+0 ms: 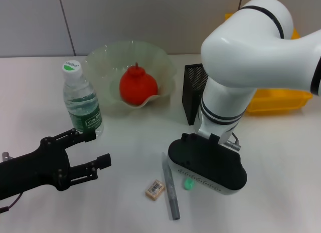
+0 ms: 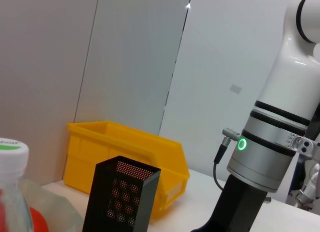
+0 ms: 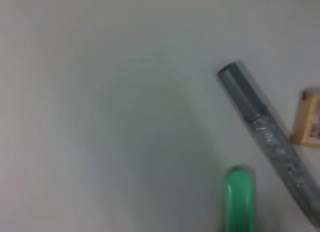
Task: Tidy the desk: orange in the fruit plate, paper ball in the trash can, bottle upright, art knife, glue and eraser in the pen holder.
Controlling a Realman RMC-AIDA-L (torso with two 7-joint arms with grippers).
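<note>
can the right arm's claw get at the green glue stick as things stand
Yes. The right claw is already closed on the glue stick, and the desk beside it is bare; only the art knife lies close alongside, apart from it.

Bottle (image 1: 83, 105) label: "Cestbon"; eraser (image 1: 155, 189): barcode only.

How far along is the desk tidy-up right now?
Done: the orange sits in the fruit plate, and the bottle stands upright. No paper ball is visible on the desk. In hand: the right gripper is closed on the green glue. Left: glue, art knife and eraser still lie outside the pen holder. The left gripper waits open near the bottle.
</note>
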